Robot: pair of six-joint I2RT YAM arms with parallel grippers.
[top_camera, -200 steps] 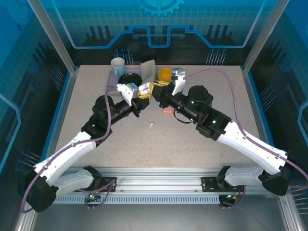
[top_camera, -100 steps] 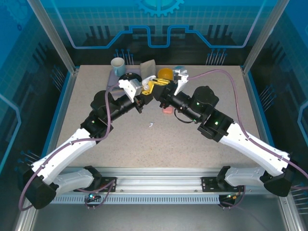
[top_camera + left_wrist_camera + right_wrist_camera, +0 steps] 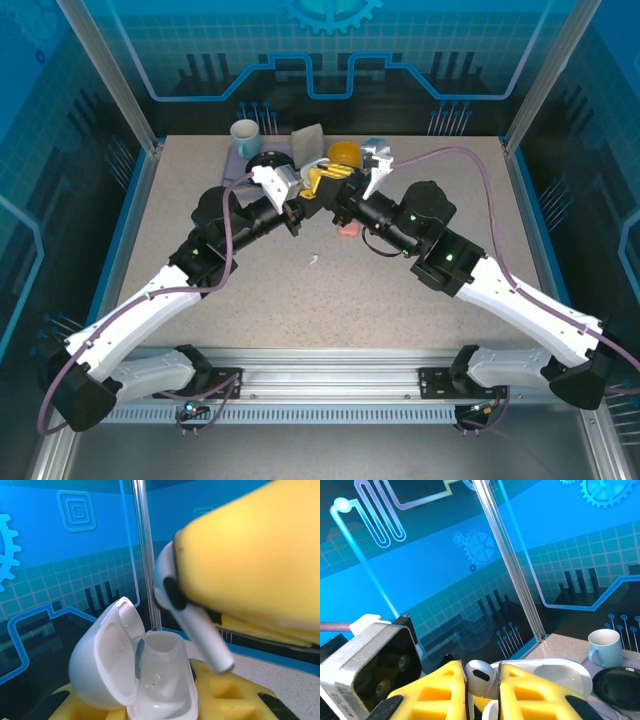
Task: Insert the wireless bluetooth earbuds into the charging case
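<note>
My left gripper (image 3: 157, 702) is clamping the open charging case (image 3: 160, 680), which is looking empty. My right gripper (image 3: 481, 680) is pinching a white earbud (image 3: 195, 615) just above the case, so I am judging nothing is inserted yet.

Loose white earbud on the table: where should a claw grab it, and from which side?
Probably straight down from above, pinching the loose white earbud across its head, stem left free. It lies flat on bare table, apart from other things; its stem direction is too small to tell.

Arms extended inward, left gripper (image 3: 160, 700) and right gripper (image 3: 481, 682) both clamped.
</note>
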